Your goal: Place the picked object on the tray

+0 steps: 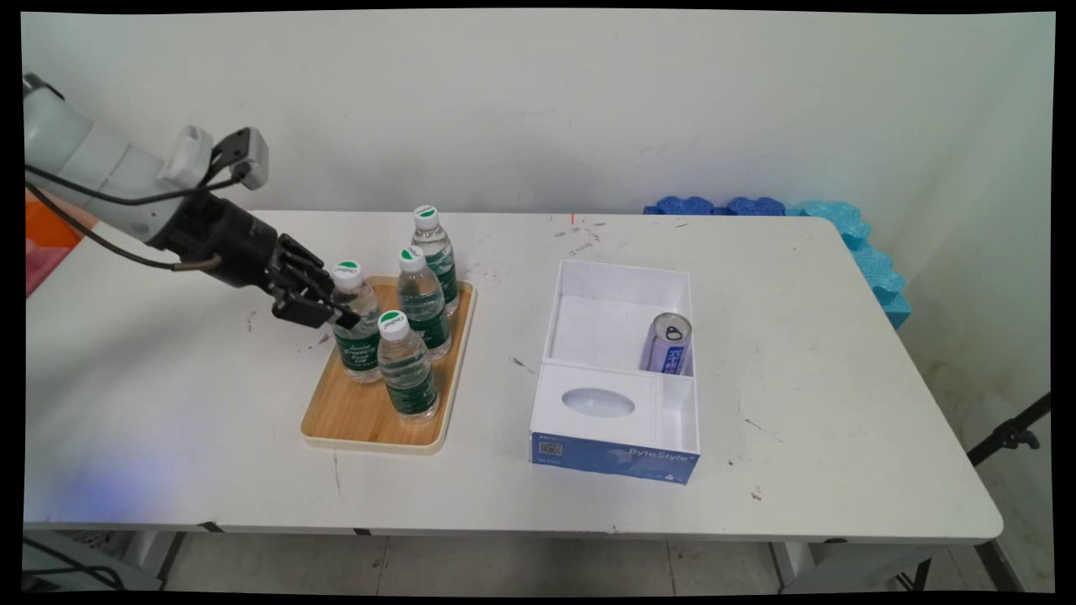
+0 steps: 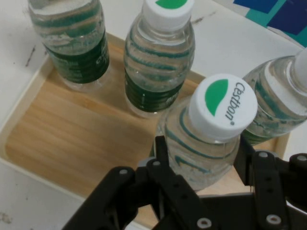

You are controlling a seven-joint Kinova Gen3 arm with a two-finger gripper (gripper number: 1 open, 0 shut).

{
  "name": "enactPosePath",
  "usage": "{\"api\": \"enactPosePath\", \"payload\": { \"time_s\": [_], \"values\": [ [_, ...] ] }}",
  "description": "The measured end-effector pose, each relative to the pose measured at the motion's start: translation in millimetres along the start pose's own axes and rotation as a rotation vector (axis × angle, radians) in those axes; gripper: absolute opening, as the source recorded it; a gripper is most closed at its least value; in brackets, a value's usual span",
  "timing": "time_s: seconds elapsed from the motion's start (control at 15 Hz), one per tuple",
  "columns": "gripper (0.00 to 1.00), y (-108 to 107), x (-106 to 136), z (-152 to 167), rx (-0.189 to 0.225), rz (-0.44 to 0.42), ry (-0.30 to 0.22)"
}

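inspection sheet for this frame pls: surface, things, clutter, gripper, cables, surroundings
Surface: white table, scuffed with dark marks.
Things: four water bottles upright on a wooden tray; left bottle sits between the fingers. White box holds a can standing upright; tissue box occupies its near end.
Clutter: nothing seen.
Gripper: gripper straddles the left bottle's shoulder; contact cannot be told.
Cables: black cables hang along the arm.
Surroundings: white wall; blue foam pieces at the table's far right.
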State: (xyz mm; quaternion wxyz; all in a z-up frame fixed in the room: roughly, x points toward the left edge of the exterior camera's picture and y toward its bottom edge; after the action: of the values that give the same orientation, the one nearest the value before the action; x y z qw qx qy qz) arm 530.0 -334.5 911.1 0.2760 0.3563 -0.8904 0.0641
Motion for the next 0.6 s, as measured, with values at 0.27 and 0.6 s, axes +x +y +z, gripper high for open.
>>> {"api": "enactPosePath", "payload": {
  "time_s": [0.27,0.6],
  "values": [
    [0.00,1.0,-3.1,8.9,0.002,-0.002,-0.001],
    [1.00,-1.1,-4.7,18.2,0.010,0.010,0.002]
  ]
}}
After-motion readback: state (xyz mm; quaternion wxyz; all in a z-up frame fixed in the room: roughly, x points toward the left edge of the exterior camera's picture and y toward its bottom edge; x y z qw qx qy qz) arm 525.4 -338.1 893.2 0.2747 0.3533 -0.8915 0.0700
